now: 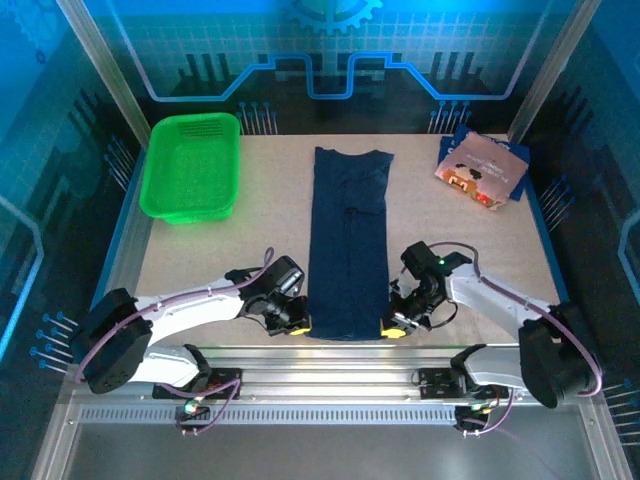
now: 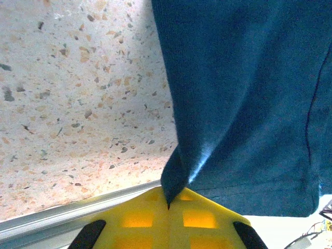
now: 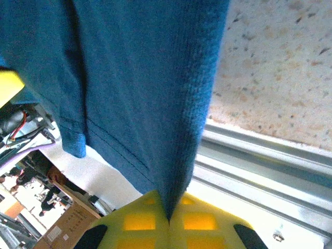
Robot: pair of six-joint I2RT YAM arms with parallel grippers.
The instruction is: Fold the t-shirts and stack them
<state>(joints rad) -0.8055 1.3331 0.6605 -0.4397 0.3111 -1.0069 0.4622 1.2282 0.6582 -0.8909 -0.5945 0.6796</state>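
**2 thin pinches, 1 fold at risk**

The basket [image 1: 197, 119] is sitting far left, out of the way. The left gripper [image 1: 296, 322] is pinching the near left corner of the navy shirt [image 1: 348, 240], which is lying in a long strip down mid-table. The right gripper [image 1: 393, 326] is pinching the near right corner. Both bites are looking shallow. I judge that 1 corner slipping, or the 2 arms travelling unevenly, would skew the fold. A folded shirt [image 1: 482, 170] is sitting far right.

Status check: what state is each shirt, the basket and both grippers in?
Centre shirt: folded into a long strip, laid out.
Print shirt: folded small, far right corner.
Basket: upright, empty.
Left gripper: shut on centre shirt's near left corner.
Right gripper: shut on its near right corner.
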